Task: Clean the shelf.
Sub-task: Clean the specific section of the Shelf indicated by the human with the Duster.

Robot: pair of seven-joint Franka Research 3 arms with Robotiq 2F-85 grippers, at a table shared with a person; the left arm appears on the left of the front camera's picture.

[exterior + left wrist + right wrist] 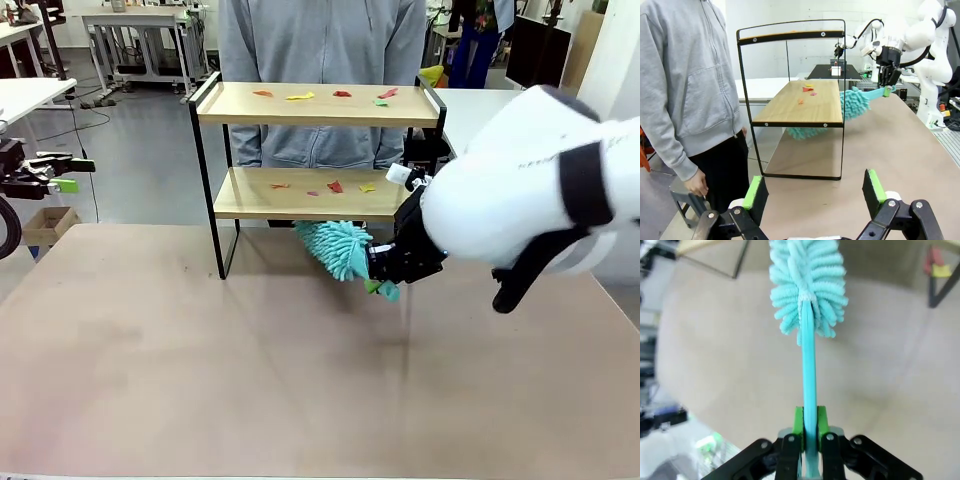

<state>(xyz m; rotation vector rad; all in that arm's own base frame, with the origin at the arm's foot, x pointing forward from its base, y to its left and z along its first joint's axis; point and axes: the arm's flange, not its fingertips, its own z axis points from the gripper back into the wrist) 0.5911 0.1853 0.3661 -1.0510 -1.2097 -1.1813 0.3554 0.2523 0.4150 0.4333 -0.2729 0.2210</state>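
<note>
Right gripper [810, 417]: green pads clamped tight on the flat teal handle of a duster [807, 280], handle running straight out between the fingers to the fluffy head. In the front view the right gripper [385, 275] hangs low over the table [250, 400], right of centre, and the duster [335, 248] head is at the near edge of the shelf's lower board, partly tucked under it; can't tell if it touches the wood. Left gripper [815, 192]: jaws wide apart, nothing between them, parked off the table's left side and pointing at the shelf [805, 107] end-on. The shelf [310, 105] stands upright at the far middle of the table, legs on the tabletop. Small coloured scraps [300, 96] are scattered on the top board, a few more scraps [335, 186] on the lower one. A person [320, 60] in a grey hoodie stands right behind the shelf, one hand [697, 182] hanging at their side.
</note>
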